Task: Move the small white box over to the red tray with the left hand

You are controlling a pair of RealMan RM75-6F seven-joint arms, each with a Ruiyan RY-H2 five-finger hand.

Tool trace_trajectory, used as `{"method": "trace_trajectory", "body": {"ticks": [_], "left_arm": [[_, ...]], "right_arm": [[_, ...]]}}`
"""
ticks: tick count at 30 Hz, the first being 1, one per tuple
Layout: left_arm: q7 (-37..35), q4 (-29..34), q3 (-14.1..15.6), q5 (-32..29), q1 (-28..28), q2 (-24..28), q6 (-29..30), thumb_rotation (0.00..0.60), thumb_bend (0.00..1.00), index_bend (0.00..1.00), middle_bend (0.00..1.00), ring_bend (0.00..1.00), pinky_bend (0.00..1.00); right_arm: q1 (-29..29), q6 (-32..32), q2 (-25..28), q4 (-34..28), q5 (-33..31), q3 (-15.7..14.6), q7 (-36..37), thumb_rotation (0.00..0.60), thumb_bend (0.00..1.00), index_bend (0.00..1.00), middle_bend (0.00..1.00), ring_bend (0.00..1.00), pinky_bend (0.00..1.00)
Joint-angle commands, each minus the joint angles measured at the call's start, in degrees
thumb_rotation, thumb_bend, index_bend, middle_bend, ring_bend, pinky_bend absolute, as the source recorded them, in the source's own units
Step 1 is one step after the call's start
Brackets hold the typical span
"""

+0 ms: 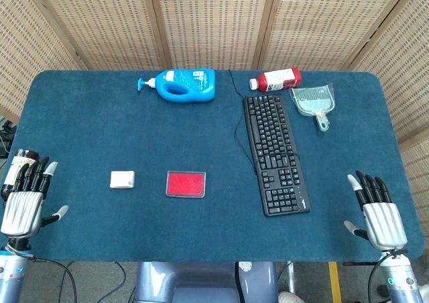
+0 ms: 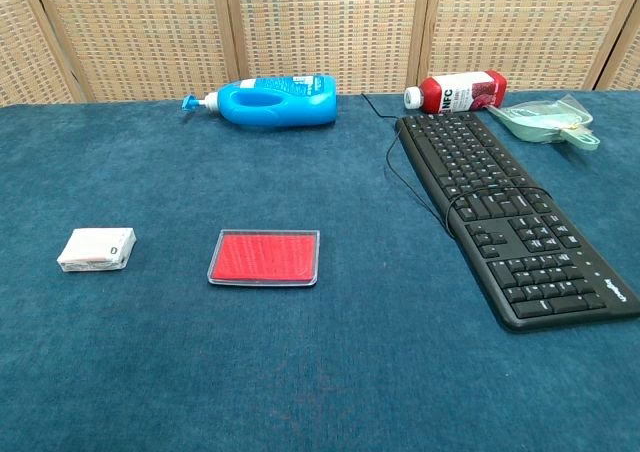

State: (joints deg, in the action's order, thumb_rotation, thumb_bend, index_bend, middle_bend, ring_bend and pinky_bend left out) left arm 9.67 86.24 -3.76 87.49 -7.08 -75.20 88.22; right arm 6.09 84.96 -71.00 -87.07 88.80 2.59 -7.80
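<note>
Left hand (image 1: 25,196): released, empty. White box (image 1: 122,179) to its right, red tray (image 1: 186,184) beyond. Risk: flat box slipping from fingers.

Two robotic hands seen from above: the left hand (image 1: 25,199) and right hand (image 1: 379,212) share ribbed silver-white backs, black fingers with only the index pale-tipped, and grey-tipped thumbs. Bluish-grey wrist housings sit below each, with dark cables trailing beneath.

Woven wicker screens (image 1: 214,21) behind table (image 1: 100,129)
</note>
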Motion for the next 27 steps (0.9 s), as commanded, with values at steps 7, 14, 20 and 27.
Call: {"method": "trace_trajectory", "body": {"ticks": [7,14,20,27], "left_arm": [[0.1,0.1,0.0,-0.1,0.0,0.1,0.0,0.6,0.17,0.0,0.0,0.0,0.0],[-0.2,0.0,0.0,-0.2,-0.2,0.1,-0.6,0.6,0.18,0.0,0.0,0.0,0.0],[-0.4,0.0,-0.1,-0.5,-0.4,0.1,-0.9,0.6,0.18,0.0,0.0,0.0,0.0],[-0.1,0.2,0.1,-0.4,-0.5,0.0,-1.3,0.6,0.18,0.0,0.0,0.0,0.0]], "right_arm": [[-0.1,0.0,0.0,0.0,-0.1,0.0,-0.1,0.6,0.0,0.01,0.0,0.0,0.0],[0.0,-0.1,0.0,0.0,-0.2,0.1,-0.1,0.6,0.0,0.01,0.0,0.0,0.0],[0.0,-0.3,-0.1,0.0,-0.4,0.1,-0.5,0.6,0.0,0.01,0.0,0.0,0.0],[0.0,-0.5,-0.1,0.0,-0.5,0.0,-0.6,0.6,0.0,0.01,0.0,0.0,0.0]]}}
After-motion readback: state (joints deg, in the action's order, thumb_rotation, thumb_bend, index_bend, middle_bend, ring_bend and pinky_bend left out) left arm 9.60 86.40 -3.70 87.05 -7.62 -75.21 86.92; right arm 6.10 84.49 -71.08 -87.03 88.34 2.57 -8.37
